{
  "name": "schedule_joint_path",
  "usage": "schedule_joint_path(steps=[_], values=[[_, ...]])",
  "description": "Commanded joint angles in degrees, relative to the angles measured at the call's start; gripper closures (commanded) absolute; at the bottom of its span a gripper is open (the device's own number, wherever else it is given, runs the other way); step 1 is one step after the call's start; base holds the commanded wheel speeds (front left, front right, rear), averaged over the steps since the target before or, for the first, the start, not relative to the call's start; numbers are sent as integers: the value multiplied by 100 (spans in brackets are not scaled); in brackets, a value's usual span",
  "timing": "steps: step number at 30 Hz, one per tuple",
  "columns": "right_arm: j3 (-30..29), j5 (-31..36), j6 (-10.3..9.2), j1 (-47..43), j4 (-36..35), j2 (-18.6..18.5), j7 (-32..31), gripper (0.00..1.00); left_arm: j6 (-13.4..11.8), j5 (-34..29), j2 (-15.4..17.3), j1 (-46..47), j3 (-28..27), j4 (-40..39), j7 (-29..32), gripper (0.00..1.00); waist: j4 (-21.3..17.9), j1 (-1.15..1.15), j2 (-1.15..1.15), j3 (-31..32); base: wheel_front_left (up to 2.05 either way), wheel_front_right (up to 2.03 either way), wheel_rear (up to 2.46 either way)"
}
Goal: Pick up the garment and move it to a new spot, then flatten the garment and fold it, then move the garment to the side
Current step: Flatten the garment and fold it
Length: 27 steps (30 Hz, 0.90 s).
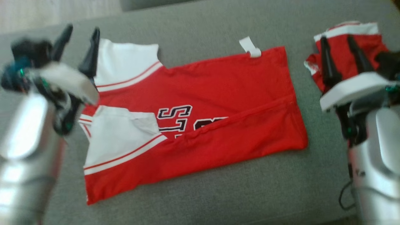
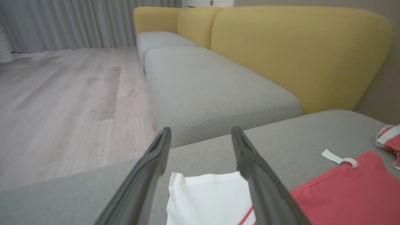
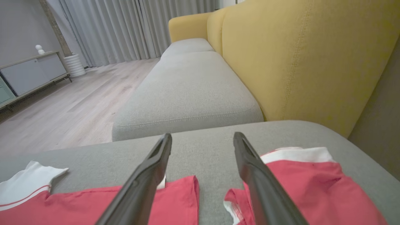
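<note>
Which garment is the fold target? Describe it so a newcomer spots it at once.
On the grey cushion, look at the middle. The jersey lies flat there, red with white sleeves and black lettering. Unlike the small folded red bundle at the right edge, it is long, with a white tag on its far edge.

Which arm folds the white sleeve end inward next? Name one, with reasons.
Left. The open left end effector sits at the upper white sleeve of the red fabric jersey; the right end effector is open over the separate folded red garment, past the hem.
</note>
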<state>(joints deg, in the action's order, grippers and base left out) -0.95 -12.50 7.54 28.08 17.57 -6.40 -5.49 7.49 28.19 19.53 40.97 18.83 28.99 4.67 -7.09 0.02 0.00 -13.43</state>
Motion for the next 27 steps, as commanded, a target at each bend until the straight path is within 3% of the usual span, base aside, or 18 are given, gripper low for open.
schedule_joint_path(steps=[1,6,9,20,27], values=[[109,34,-5,237,-168,-47,63,0,-4,56,315,281,-60,-83,127,0,-150,-2,0,-275,0,0,0],[210,108,-5,641,-50,-49,105,0,-2,516,890,1039,535,599,1009,0,-341,-2,0,-675,0,0,0],[239,112,-5,800,1,-33,159,0,-1,615,1048,1362,665,1098,1366,0,-440,-2,0,-866,0,0,0],[315,153,-5,995,248,47,350,0,-1,1216,1226,1880,1015,1871,1471,0,-751,-2,0,-1192,0,0,0],[320,174,-5,1147,310,66,431,0,0,1268,1383,2080,1304,2217,1491,0,-945,-2,0,-1331,0,0,0]])
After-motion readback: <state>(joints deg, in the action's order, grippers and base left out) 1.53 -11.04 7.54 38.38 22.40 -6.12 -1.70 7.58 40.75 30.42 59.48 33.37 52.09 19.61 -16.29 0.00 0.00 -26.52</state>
